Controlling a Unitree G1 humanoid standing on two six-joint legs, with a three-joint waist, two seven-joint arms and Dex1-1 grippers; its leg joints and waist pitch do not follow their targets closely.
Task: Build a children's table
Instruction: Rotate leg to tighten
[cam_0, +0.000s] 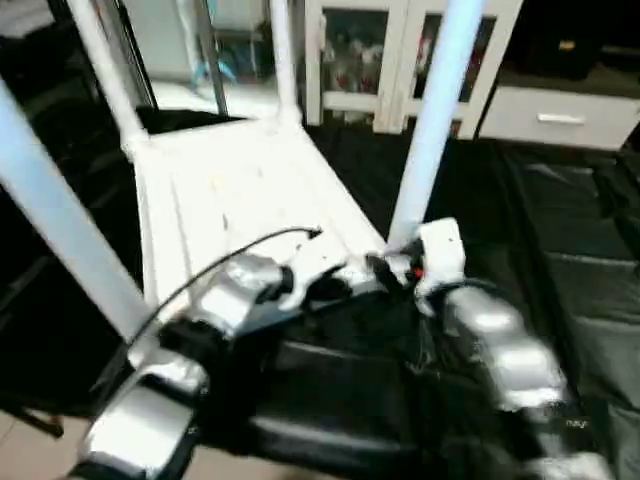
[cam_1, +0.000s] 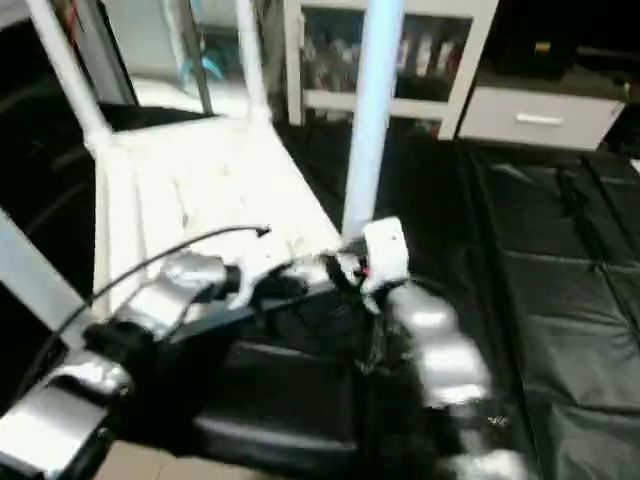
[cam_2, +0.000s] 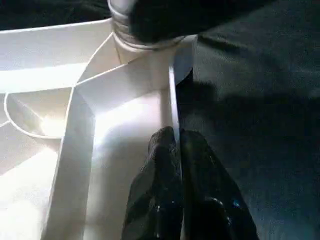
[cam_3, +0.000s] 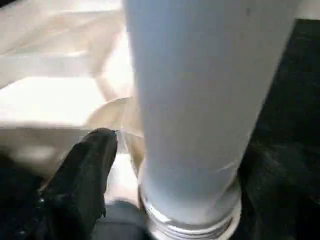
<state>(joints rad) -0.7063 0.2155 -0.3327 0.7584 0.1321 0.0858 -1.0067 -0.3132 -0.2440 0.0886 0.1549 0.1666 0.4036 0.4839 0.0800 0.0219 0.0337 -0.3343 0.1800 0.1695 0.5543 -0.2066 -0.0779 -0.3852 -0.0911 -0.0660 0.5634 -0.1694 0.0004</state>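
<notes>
Tabletop (cam_0: 235, 190), white plastic, lies upside down on black sheeting (cam_0: 570, 260), ribbed underside facing up. Legs already stand in its sockets: near-left leg (cam_0: 50, 215) runs diagonally across the left edge of the head views, far-left leg (cam_0: 105, 70) rises at the back corner, another far leg (cam_0: 283, 55) stands at the back right corner, and the near-right leg (cam_0: 435, 110) stands upright at the near right corner.

Left arm reaches over the near edge w/ a black cable (cam_0: 230, 255) looping above it. Left pincer (cam_2: 176, 150) has its fingers (cam_2: 157, 170) pressed together, clamped on the thin side wall of the tabletop, just beside the corner socket (cam_2: 145, 55).

Right pincer (cam_0: 395, 268) sits at the base of the near-right leg, next to a white block (cam_0: 440, 250) on the wrist. In the right wrist view one black finger (cam_3: 87, 170) stands off to the side of the leg's threaded end (cam_3: 190, 225), a gap between them, so jaws look apart and not gripping the leg.

Bkgd: white cabinet (cam_0: 400, 50) w/ glass doors, white drawer unit (cam_0: 555, 115) further right.
</notes>
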